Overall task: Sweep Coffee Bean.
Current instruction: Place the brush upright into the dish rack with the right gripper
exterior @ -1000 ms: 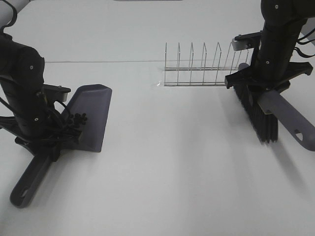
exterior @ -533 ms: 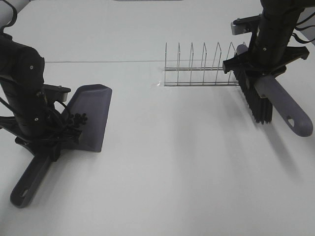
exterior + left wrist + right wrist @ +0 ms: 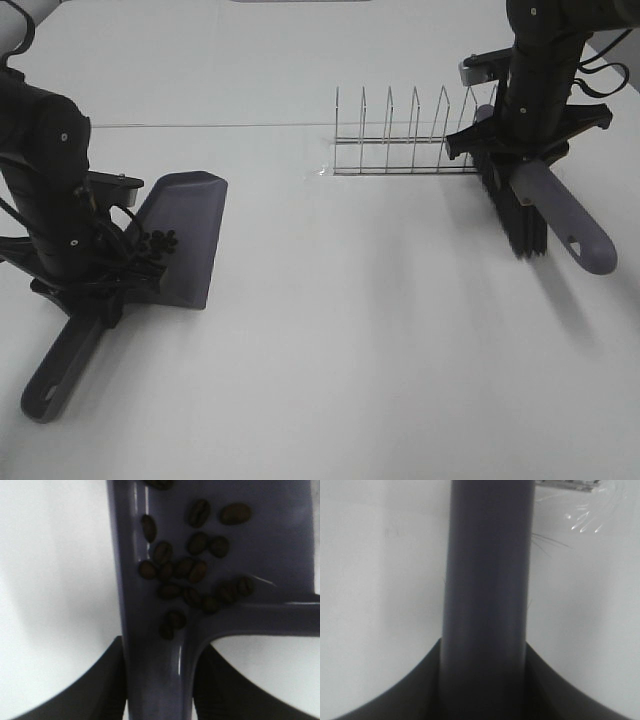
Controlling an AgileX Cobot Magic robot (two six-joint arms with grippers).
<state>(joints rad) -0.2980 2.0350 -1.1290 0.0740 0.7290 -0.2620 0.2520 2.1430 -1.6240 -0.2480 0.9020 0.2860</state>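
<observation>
Above the table [image 3: 350, 330], brush [image 3: 545, 200] drew nearer rack [image 3: 405, 171].

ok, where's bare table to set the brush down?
Widest bare patch: table centre through to the near edge, between dustpan and brush, in front of the wire rack. Crowded: the rack's right end, where the brush hangs.

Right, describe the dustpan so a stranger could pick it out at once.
Look at the left side of the white table. The dustpan is the flat grey-purple scoop there; unlike the bristled brush on the right, it holds a cluster of dark coffee beans.
</observation>
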